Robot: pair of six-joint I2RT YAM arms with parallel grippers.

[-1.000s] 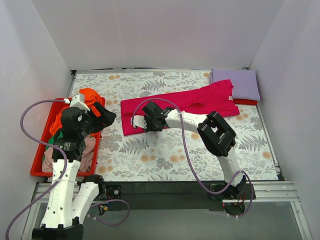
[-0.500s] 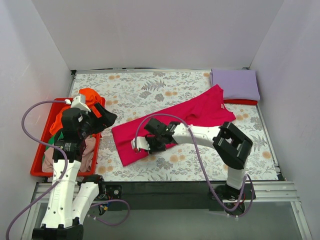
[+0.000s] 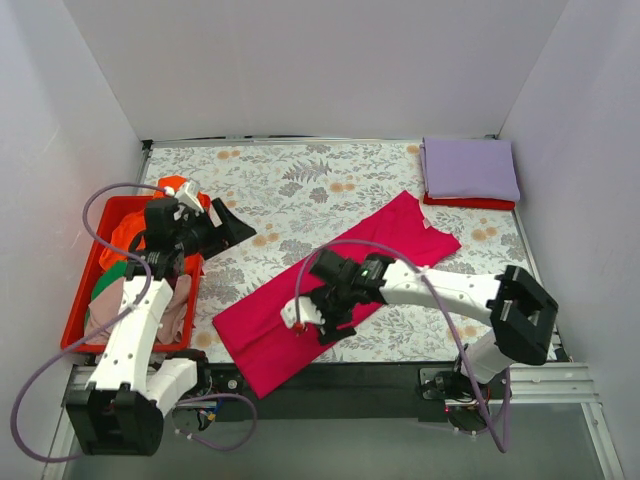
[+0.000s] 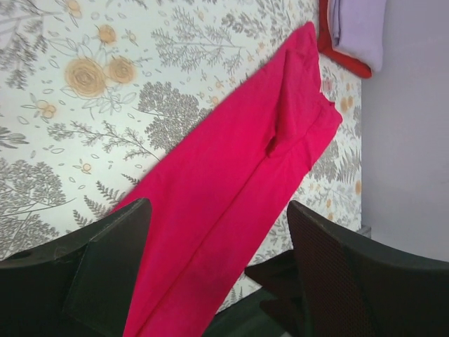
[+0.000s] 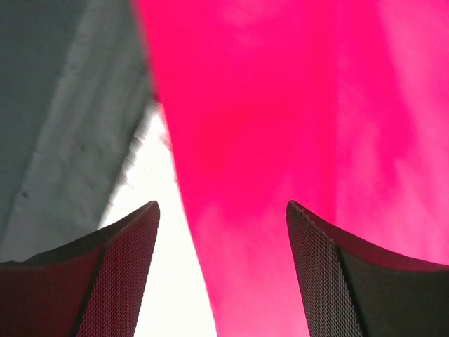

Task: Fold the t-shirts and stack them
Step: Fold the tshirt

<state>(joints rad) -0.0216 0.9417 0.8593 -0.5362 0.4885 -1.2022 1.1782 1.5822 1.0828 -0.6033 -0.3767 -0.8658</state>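
Top external view, positions referenced to the crimson t-shirt (image 3: 262,328), which lies flat as one long diagonal band on the floral table (image 3: 300,180).

Well left of it: one red tray (image 3: 72,335) holding three bunched shirts, orange (image 3: 120,235), green (image 3: 108,282) and beige-pink (image 3: 172,305). One left gripper (image 3: 238,228) hangs between tray and crimson t-shirt, touching neither. The left wrist view shows its fingers spread wide with nothing between them.

On the crimson t-shirt's near half: one right gripper (image 3: 318,322). The right wrist view shows its fingers well apart above the cloth, with no fold pinched.

Far right of it: one folded lavender t-shirt (image 3: 470,168) in the table corner, stacked on a red layer (image 3: 470,203) of which only the edge shows.

Edges: the crimson t-shirt's near-left end overlaps the table's near edge, and its far end stops near the lavender stack without touching. Patterned surface shows along both long sides.
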